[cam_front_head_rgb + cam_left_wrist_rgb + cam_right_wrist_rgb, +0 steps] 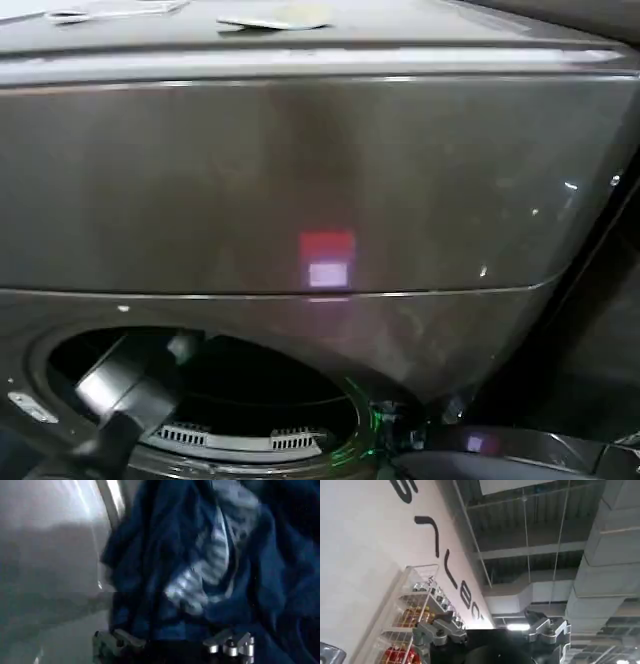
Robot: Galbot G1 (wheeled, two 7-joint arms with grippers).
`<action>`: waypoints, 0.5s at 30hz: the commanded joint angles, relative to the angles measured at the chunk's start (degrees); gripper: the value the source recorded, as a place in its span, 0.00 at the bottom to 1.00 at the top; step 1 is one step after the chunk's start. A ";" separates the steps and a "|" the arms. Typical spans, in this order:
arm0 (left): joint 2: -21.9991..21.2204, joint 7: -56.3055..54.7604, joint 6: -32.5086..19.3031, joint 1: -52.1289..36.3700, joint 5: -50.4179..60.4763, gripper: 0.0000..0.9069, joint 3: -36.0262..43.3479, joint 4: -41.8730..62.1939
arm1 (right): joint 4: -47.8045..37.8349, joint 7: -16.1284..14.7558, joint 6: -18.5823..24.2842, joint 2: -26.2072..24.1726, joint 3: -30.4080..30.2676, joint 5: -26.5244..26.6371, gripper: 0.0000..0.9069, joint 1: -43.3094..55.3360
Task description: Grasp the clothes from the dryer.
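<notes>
Inside dryer [320, 180], left gripper [175, 647] jaws spread before clothes [200, 565].

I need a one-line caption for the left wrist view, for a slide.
Left gripper, fingers open, faces the dark navy clothes bundled inside the dryer drum.

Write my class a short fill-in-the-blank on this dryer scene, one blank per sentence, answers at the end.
1. The left arm reaches into the round opening of the ______.
2. In the left wrist view, the clothes in front of the left gripper are dark ______.
3. The right gripper points up toward the ______, away from the dryer.
4. A small ______ light glows on the dryer's front.

Answers: dryer; blue; ceiling; red
</notes>
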 commanded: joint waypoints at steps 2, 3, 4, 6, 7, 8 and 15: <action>-0.45 -0.27 1.28 0.59 1.64 0.97 1.36 2.38 | 0.07 0.02 0.07 -0.02 -0.24 -0.01 1.00 0.15; -0.53 -0.20 1.27 0.67 1.58 0.93 1.37 2.55 | 0.07 0.02 0.08 -0.02 -0.23 -0.01 1.00 0.14; -0.61 -0.14 1.29 0.74 1.52 0.70 1.37 2.68 | 0.05 0.02 0.09 0.00 -0.22 -0.01 1.00 0.12; -0.77 0.04 1.14 0.63 1.05 0.11 1.31 2.84 | 0.05 0.03 0.12 0.01 -0.29 -0.03 1.00 0.14; -0.85 0.11 1.10 0.53 0.91 0.05 1.30 2.92 | 0.10 0.03 0.12 0.04 -0.31 -0.02 1.00 0.14; -0.90 0.12 1.05 0.47 0.92 0.00 1.26 2.89 | 0.22 0.05 0.12 0.14 -0.41 -0.02 1.00 0.17; -1.04 0.65 0.44 0.08 0.40 0.00 0.84 2.85 | 0.17 0.12 0.19 0.25 -0.24 -0.01 1.00 0.01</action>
